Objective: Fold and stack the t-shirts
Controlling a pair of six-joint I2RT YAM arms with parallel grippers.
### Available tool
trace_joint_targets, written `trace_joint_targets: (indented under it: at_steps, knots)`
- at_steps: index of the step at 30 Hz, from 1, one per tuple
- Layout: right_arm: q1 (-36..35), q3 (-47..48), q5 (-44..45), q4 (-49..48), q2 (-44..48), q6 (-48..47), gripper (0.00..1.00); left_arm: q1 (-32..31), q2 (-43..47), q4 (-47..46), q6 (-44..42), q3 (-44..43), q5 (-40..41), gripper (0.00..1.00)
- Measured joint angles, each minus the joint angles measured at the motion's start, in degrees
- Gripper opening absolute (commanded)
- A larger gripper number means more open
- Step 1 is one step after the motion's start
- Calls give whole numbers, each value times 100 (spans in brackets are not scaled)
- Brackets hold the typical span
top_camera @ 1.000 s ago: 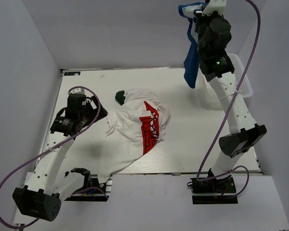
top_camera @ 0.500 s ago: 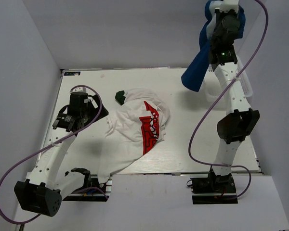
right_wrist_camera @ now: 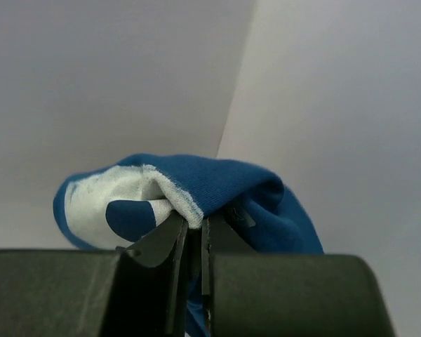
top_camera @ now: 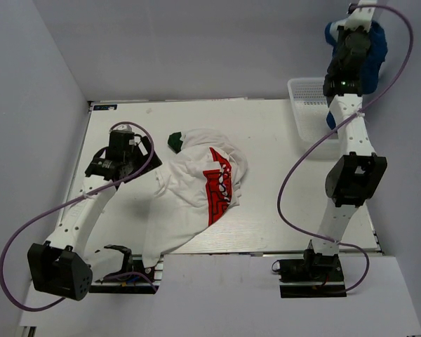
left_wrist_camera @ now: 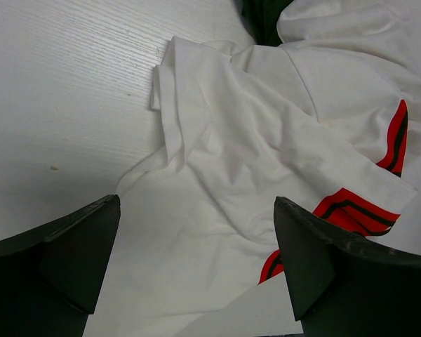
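A white t-shirt with red print (top_camera: 200,186) lies crumpled in the middle of the table. A dark green piece of another t-shirt (top_camera: 175,141) pokes out from under its far edge. My left gripper (top_camera: 142,153) hangs open just left of the white shirt. In the left wrist view the white shirt (left_wrist_camera: 266,161) fills the space beyond the open gripper (left_wrist_camera: 196,203), with the dark green cloth (left_wrist_camera: 263,17) at the top. My right gripper (top_camera: 352,21) is raised high at the back right, shut on the royal blue t-shirt (top_camera: 373,49). In the right wrist view the gripper (right_wrist_camera: 202,228) pinches a blue and white fold (right_wrist_camera: 217,186).
A white mesh basket (top_camera: 310,105) stands at the table's back right corner, under the raised right arm. Grey walls close in the table on the left, back and right. Purple cables loop beside both arms.
The right arm has swung the blue t-shirt rightward and lower, from over the table's back edge to above the basket, uncovering the basket. The left gripper has edged forward towards the white shirt.
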State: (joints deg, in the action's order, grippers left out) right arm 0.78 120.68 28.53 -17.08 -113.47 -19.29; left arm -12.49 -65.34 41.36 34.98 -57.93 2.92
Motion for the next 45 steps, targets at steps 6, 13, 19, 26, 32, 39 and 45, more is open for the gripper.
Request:
trace_joint_targets:
  at_steps: [6,13,19,26,32,39,45]
  knots:
    - [138,-1849,-546,330,-50,581,0,0,-210,-66,2,0,-98,100]
    - [553,-1565,-918,1902,-1150,1956,90,0,-216,-57,0,-63,-160,100]
    - [826,-1071,-1185,2684,-953,2518,90,0,-74,-59,0,-83,-186,100]
    - [424,-1427,-2175,2830,892,2221,90,0,249,-68,0,13,-278,100]
    - [-1165,-3182,-3075,2599,2677,2212,90,0,525,-31,0,57,-339,100]
    - [-3429,-5322,-3268,2638,2839,2433,90,0,855,66,0,166,-341,100]
    - [-4494,-5984,-2924,2881,2605,2562,90,-2,916,87,0,308,-354,100]
